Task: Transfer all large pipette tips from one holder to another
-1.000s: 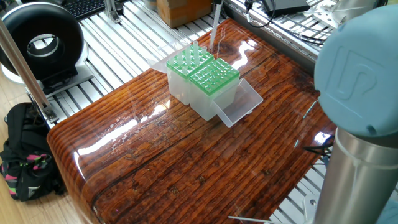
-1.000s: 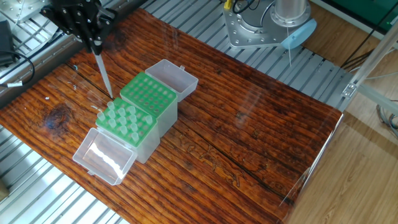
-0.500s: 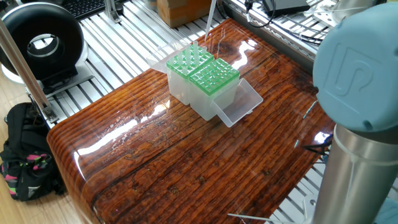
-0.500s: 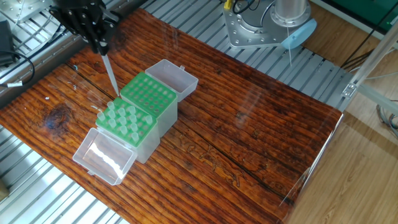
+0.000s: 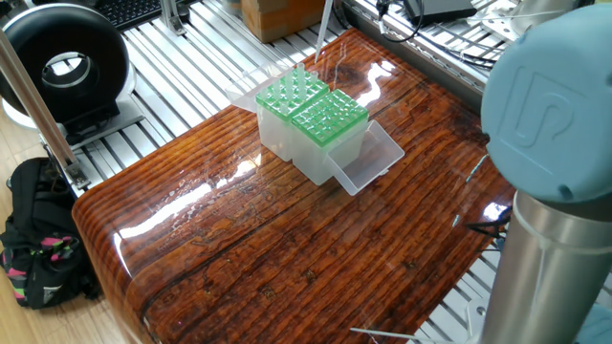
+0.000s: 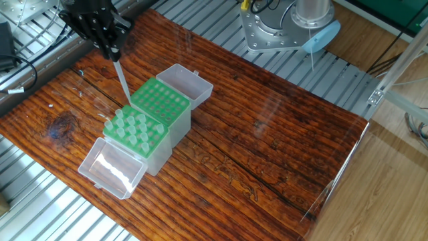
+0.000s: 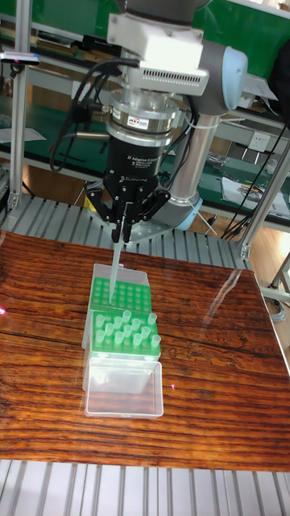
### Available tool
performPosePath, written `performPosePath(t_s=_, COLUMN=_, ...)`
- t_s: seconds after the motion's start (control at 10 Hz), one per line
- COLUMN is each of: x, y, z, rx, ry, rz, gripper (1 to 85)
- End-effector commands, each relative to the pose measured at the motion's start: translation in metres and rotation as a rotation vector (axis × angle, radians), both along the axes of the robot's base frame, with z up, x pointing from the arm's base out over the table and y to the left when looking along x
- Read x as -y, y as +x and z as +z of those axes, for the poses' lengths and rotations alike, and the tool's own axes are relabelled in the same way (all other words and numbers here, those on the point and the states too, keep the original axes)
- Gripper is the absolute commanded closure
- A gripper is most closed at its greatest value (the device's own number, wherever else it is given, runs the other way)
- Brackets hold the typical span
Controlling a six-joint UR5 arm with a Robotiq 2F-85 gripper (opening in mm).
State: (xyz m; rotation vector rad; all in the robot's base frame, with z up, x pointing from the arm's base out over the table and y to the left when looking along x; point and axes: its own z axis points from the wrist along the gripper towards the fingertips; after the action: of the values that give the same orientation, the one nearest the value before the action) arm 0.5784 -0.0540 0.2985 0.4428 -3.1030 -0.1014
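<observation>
In the gripper (image 7: 121, 231), slender translucent pipette tip (image 7: 114, 268).

Two green-topped holders (image 6: 155, 114); one gripper-held pipette tip (image 6: 123, 84); racked tips number about a dozen.

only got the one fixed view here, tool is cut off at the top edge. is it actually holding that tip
Observer: Yes. In the tall fixed view the tool is shut on the top end of the pipette tip.
Operator: where's its point sitting
Observer: Well above the green holders, near where the two meet. It is not in a hole.
Operator: is it hanging straight
Observer: No. The other fixed view shows it tilted, with its point leaning toward the holders.
</observation>
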Motion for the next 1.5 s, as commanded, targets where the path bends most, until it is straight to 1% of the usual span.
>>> performPosePath(t_s=0.0, x=0.002, y=0.0, z=-0.004, rx=0.008, ry=0.005, rz=-0.01, gripper=75.7)
performPosePath(t_s=0.2, x=0.003, y=0.002, z=-0.005, rx=0.014, ry=0.003, rz=-0.019, gripper=76.3)
performPosePath(t_s=0.5, x=-0.001, y=0.01, z=-0.005, rx=0.036, ry=0.013, rz=-0.027, gripper=76.7)
performPosePath(t_s=1.0, x=-0.006, y=0.011, z=-0.012, rx=0.037, ry=0.016, rz=-0.033, gripper=77.3)
performPosePath(t_s=1.4, x=-0.006, y=0.018, z=-0.017, rx=0.046, ry=0.017, rz=-0.037, gripper=77.7)
